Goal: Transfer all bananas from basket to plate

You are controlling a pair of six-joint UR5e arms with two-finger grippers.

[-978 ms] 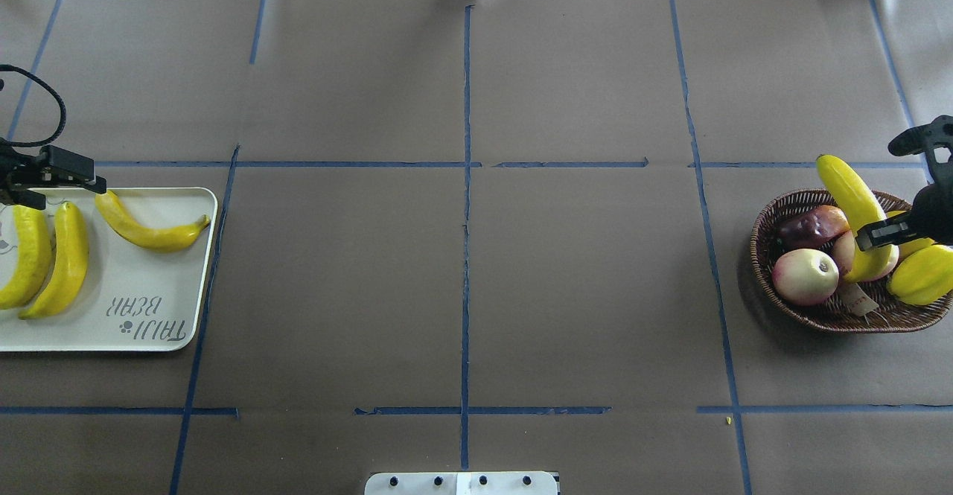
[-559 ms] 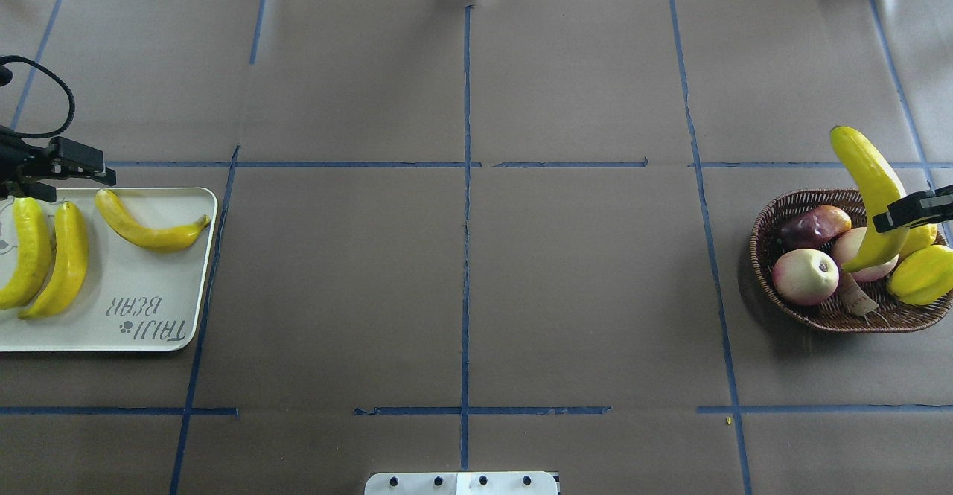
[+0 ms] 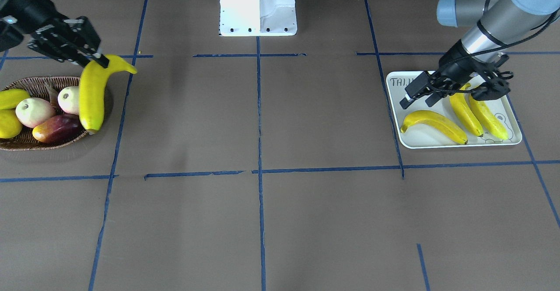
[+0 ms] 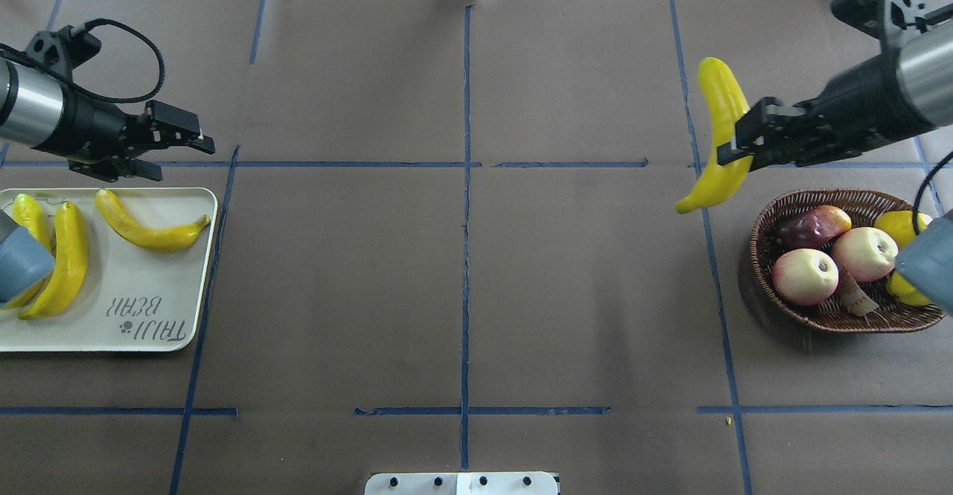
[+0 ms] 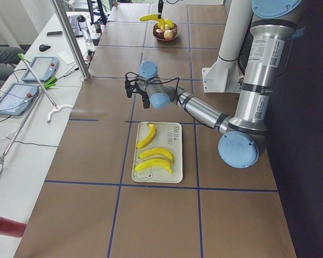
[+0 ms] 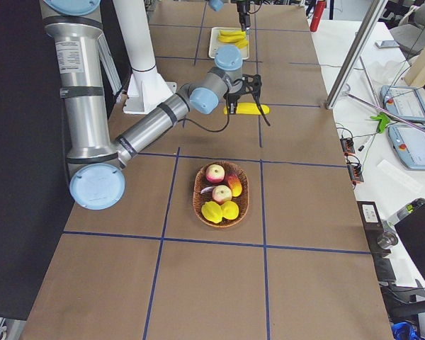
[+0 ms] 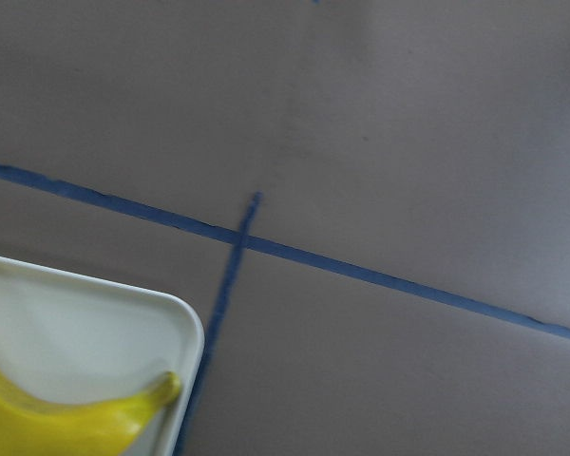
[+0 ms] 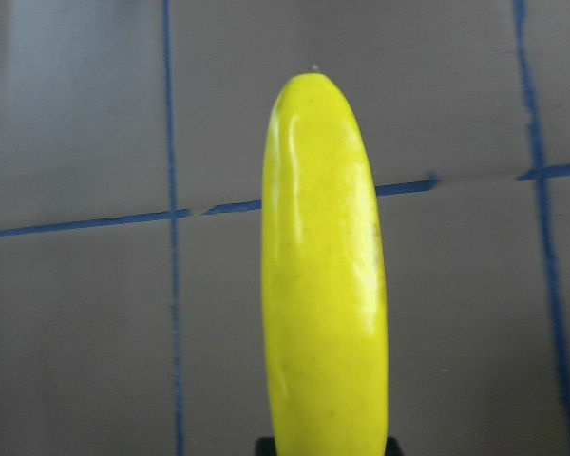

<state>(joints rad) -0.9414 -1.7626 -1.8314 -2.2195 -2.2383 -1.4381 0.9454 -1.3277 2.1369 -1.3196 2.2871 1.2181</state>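
My right gripper (image 4: 733,145) is shut on a bright-yellow banana (image 4: 721,108) and holds it in the air, left of and beyond the wicker basket (image 4: 841,320). In the front view the held banana (image 3: 92,94) hangs from that gripper (image 3: 98,59) over the basket's (image 3: 43,81) edge. It fills the right wrist view (image 8: 325,266). The off-white plate (image 4: 149,316) holds three bananas (image 4: 145,231), (image 4: 63,264), (image 4: 30,216). My left gripper (image 4: 185,160) is open and empty, just beyond the plate's far right corner. The left wrist view shows that plate corner (image 7: 95,323) and a banana tip (image 7: 66,427).
The basket holds two pale apples (image 4: 804,275), (image 4: 865,253), a dark red mango (image 4: 815,225) and yellow mangoes (image 4: 901,223). The white robot base (image 4: 461,482) sits at the near edge. Blue tape lines cross the brown table.
My right gripper has lifted the banana clear of the basket and carried it left and farther away. My left gripper has moved right, from over the plate's far left to past its far edge.
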